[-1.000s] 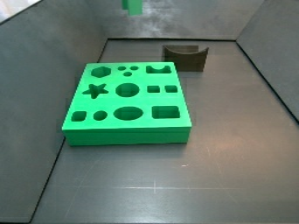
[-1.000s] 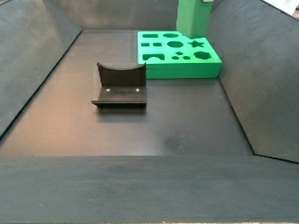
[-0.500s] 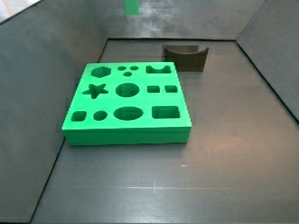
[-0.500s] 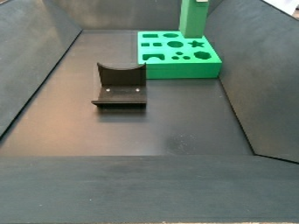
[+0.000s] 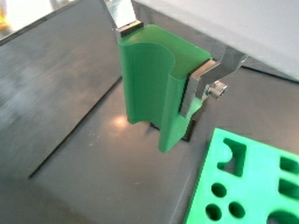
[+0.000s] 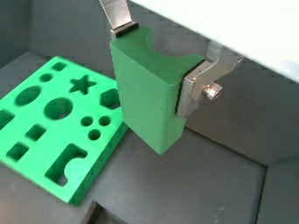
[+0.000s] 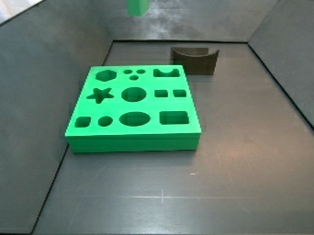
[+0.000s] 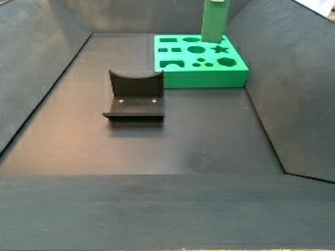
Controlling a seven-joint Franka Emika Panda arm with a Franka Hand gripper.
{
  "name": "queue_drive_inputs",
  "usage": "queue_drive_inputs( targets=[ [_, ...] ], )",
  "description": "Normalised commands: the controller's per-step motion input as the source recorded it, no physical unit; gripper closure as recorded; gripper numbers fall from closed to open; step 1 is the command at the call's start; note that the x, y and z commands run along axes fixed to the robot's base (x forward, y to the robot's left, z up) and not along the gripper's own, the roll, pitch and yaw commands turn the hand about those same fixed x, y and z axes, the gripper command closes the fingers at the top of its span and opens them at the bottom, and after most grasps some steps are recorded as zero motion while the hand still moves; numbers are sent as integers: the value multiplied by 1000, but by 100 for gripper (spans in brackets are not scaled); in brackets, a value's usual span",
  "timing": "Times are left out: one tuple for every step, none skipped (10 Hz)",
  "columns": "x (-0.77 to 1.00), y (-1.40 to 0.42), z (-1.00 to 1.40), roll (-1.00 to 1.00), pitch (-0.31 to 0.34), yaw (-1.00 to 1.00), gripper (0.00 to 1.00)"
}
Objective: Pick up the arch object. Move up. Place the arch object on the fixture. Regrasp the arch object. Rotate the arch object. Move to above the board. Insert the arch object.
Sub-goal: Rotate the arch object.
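While the dark brown U-topped fixture [image 8: 132, 95] sits close by, the hand [image 6: 158, 63] grips the small green elongated arch object [image 6: 149, 96] above the large green cutout board [image 6: 56, 115].

The dark grey floor [image 7: 233, 174] of the walled bin carries two things. The board [image 7: 132, 106], a bright green slab with shaped cutouts, lies flat on it near one wall. The fixture [image 8: 132, 95], a dark brown block with a curved dip, stands close by the board's corner. The pincer [image 5: 163, 74] hangs above, gripping the arch object [image 5: 158, 87] clear of the floor.
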Motion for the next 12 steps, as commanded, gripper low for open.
queue_drive_inputs(
  targets=[
    [-2, 20, 6, -62, 47, -1000, 100],
    [-2, 20, 6, -66, 51, -1000, 100],
    [-2, 20, 7, -76, 58, -1000, 100],
    [-1, 20, 8, -92, 70, -1000, 100],
    [1, 21, 9, -118, 89, -1000, 100],
    [0, 0, 0, -38, 29, -1000, 100],
    [2, 0, 2, -41, 30, -1000, 100],
    [2, 2, 3, -45, 33, -1000, 100],
    [2, 5, 3, -50, 37, -1000, 100],
    [2, 8, 3, -55, 41, -1000, 100],
    [2, 9, 3, -64, 47, -1000, 100],
    [2, 10, 3, -68, 51, -1000, 100]
  ],
)
